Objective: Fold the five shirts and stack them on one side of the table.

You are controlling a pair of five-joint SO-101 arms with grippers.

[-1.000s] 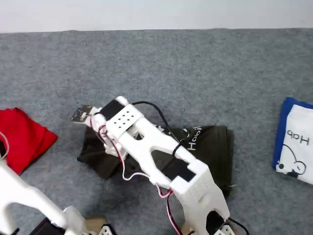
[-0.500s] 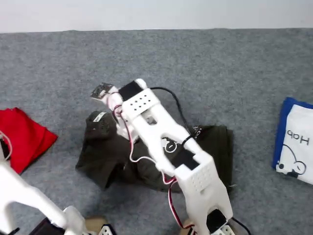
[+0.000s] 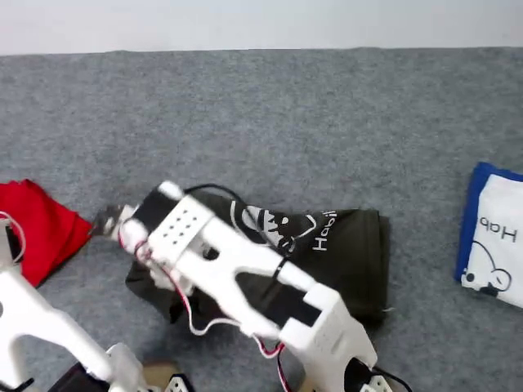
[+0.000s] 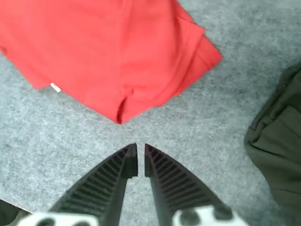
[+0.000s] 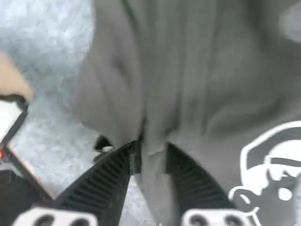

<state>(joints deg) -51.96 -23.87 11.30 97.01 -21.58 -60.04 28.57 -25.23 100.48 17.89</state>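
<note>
A dark olive shirt (image 3: 343, 245) with a white print lies crumpled in the middle of the grey table. My right gripper (image 5: 150, 157) is shut on a fold of the olive shirt (image 5: 188, 84) at the shirt's left end. In the high view that right gripper (image 3: 110, 220) sits close to the red shirt (image 3: 37, 224). My left gripper (image 4: 140, 160) hangs shut and empty over bare carpet, just short of the red shirt (image 4: 103, 52). The olive shirt's edge (image 4: 280, 141) lies off to one side of it. A folded blue and white shirt (image 3: 494, 237) rests at the far right.
The left arm's white body (image 3: 41, 322) crosses the lower left corner. The grey carpet (image 3: 270, 114) stretches bare across the back, up to a white wall. A dark object with a white face (image 5: 9, 117) stands near the right arm's base.
The right arm swung its gripper up and back, then down to the left toward the red shirt, dragging the olive shirt's left end; the white print now shows more.
</note>
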